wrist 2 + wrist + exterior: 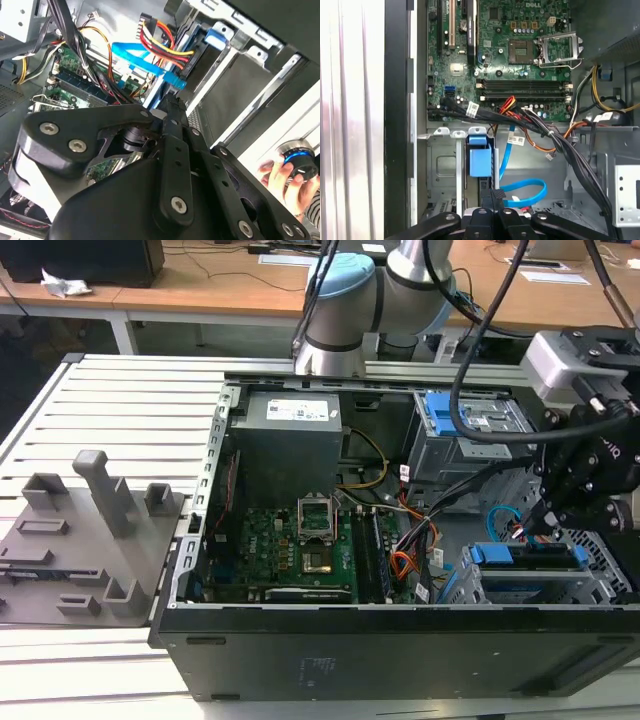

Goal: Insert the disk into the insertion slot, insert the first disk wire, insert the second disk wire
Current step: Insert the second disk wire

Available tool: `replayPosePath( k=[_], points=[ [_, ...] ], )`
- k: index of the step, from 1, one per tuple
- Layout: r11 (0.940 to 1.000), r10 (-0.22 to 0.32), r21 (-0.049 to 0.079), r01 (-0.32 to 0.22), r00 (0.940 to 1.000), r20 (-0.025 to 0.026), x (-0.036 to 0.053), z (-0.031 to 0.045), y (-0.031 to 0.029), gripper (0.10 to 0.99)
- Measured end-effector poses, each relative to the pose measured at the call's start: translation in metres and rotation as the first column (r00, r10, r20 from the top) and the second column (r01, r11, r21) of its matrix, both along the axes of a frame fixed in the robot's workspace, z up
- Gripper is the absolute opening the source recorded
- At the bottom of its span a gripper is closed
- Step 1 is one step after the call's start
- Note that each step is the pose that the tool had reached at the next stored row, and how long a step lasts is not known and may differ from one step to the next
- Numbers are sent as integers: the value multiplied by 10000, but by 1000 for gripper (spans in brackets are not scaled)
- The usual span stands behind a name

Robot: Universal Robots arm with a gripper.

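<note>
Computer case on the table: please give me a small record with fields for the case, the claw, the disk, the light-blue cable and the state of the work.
case: open computer case, motherboard exposed
claw: claw low inside the case, at the exterior view's right, just above the disk
disk: disk in its blue carrier sits inside the insertion slot
cable: light-blue flat cable curves in a loop next to the claw, one end close to the claw tip
work state: disk inserted; whether the cable is plugged in cannot be told

DELL readable on the motherboard, labels too small to tell
</note>
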State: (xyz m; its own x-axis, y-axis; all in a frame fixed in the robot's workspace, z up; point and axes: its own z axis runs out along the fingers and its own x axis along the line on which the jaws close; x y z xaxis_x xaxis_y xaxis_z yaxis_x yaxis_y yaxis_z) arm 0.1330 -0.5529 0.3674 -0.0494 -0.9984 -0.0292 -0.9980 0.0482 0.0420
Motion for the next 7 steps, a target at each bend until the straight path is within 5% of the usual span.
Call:
replayPosePath(
  k=[7],
  points=[
    [10000, 0, -2, 0, 10000, 4, -7, 1, 0, 106]
  ],
)
